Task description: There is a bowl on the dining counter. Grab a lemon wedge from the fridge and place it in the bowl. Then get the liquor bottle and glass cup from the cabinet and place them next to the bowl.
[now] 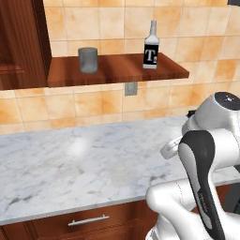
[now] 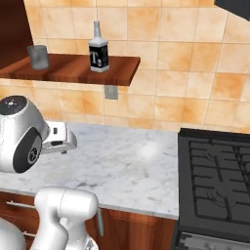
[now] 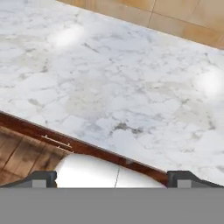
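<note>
Up on the dark reddish wooden wall shelf (image 1: pixel 112 70) stood one clear glass liquor bottle with a black label and white cap (image 1: pixel 150 45), upright toward the shelf's right end, and one grey translucent glass cup (image 1: pixel 87 59), upright toward its left end; the two were well apart, with bare shelf between them. From the right base view the same bottle (image 2: pixel 98 48) and cup (image 2: pixel 37 56) sat in that same order above a small grey wall outlet (image 2: pixel 111 92) set in the orange tiled backsplash (image 2: pixel 185 73). Below the shelf ran the white marble countertop (image 1: pixel 84 164), with one wooden drawer and its metal handle (image 1: pixel 88 220) under its front edge, and one black gas stove (image 2: pixel 219 180) just beside the counter on the right. The white arm was folded low in front of the counter, elbow raised, hand pointing down over the marble. The gripper (image 3: pixel 113 177) hung above the counter's front edge, its two dark fingertips (image 3: pixel 41 178) spread wide apart, gripping nothing and touching nothing.
</note>
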### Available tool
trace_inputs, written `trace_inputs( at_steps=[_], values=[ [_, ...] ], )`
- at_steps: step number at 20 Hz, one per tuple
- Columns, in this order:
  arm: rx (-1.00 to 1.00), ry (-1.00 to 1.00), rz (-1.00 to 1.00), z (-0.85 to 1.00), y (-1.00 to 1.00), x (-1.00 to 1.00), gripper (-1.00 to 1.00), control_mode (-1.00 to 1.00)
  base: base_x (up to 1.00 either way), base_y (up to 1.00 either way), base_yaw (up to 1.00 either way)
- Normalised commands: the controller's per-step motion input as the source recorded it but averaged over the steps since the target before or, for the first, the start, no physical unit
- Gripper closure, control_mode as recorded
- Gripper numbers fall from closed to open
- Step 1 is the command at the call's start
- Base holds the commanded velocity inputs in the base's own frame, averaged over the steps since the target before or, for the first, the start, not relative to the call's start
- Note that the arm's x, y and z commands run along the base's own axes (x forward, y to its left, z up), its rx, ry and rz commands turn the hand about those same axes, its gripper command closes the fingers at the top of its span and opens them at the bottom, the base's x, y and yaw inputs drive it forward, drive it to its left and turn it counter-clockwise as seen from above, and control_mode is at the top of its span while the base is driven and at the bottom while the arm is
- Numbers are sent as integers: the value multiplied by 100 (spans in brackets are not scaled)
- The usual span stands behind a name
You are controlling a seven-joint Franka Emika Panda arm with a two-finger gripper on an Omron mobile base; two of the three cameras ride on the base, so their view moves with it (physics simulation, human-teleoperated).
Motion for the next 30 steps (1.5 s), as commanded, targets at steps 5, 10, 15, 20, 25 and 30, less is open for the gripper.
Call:
trace_inputs(
  at_steps=[5, 10, 15, 20, 25, 30],
  values=[
    [0, -35, 0, 57, 2, -15, -100, -100, 0, 0, 0],
    [0, -41, 0, 70, -6, -2, -100, -100, 0, 0, 0],
    [10, -27, 0, 97, -16, 24, -100, -100, 0, 0, 0],
    [16, -10, -4, 100, -2, 41, -100, -100, 0, 0, 0],
    [16, -8, -9, 81, 0, 54, -100, -100, 0, 0, 0],
    [4, -11, 0, 10, 0, 19, -100, -100, 0, 0, 0]
  ],
)
